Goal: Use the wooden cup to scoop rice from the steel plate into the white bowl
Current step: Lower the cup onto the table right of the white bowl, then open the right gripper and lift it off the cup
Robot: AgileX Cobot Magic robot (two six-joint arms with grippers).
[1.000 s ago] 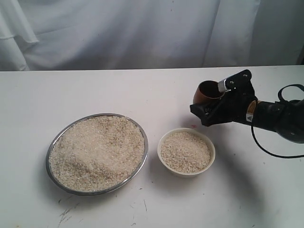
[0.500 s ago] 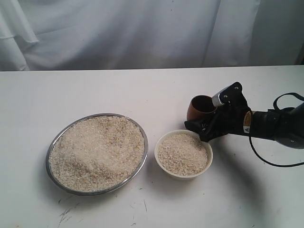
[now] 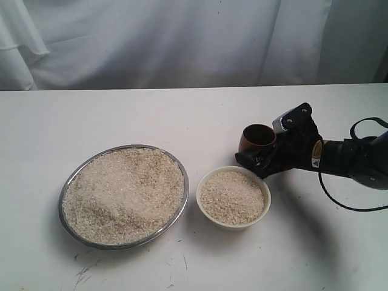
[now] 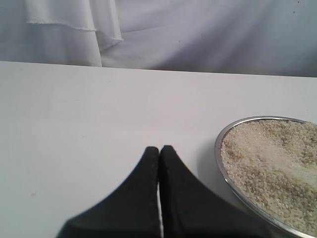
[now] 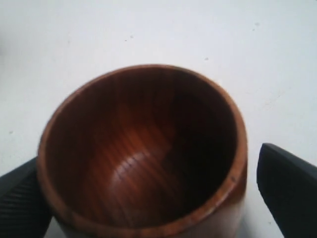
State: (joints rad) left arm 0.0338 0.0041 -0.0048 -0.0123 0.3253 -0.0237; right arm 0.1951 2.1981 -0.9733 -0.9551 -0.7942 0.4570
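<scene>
My right jaws are spread wide around the cup (image 5: 143, 153), one side close against its wall and the other standing clear, so the cup is free of my grip, upright and empty on the table (image 3: 182, 115) just behind the bowl (image 3: 233, 224). My left jaws are pressed together on nothing, near the plate (image 4: 218, 145). Count: one cup, one bowl, one plate, with rice (image 3: 124, 194) in plate and bowl alike.

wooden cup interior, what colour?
Reddish-brown with grain lines. The cup shows best in the right wrist view.
</scene>
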